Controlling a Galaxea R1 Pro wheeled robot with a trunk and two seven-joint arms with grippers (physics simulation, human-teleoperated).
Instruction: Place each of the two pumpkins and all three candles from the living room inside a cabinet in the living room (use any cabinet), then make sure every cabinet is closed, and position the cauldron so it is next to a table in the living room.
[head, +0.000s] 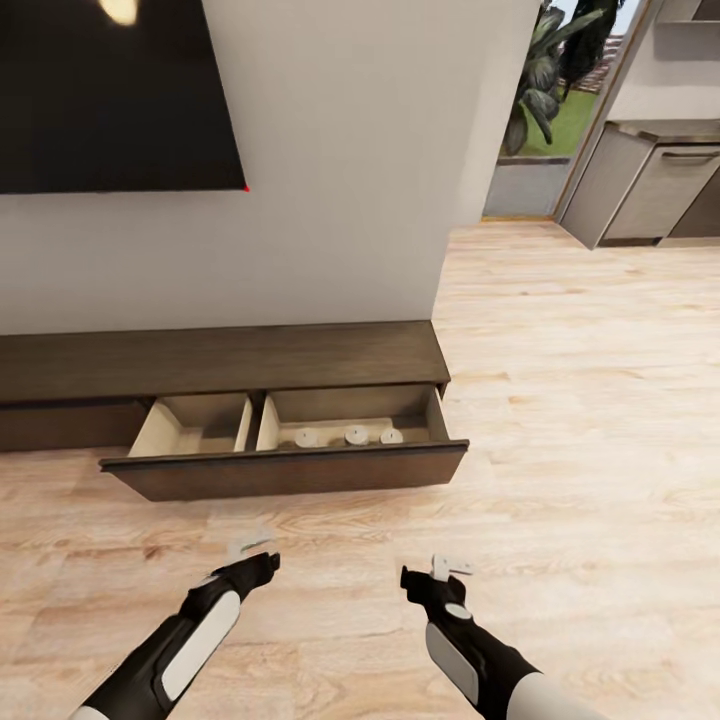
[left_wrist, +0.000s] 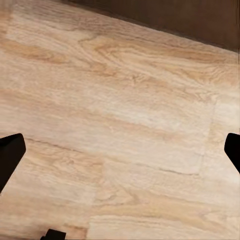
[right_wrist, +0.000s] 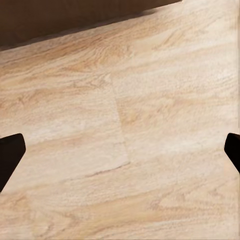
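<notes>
Presently: left gripper (head: 248, 548) spread, empty; cabinet (head: 220, 362) drawer pulled out, left compartment bare, three candles (head: 356, 436) near the right compartment's front edge; right gripper (head: 447, 567) spread, empty; pumpkins, cauldron and closing seemingly outstanding.

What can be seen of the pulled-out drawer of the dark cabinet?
The drawer has a wide dark-brown wood front and pale beige insides, split by a divider into two compartments. It stands pulled out over the wood floor. The left compartment looks bare; the right holds three small pale candles in a row.
</notes>
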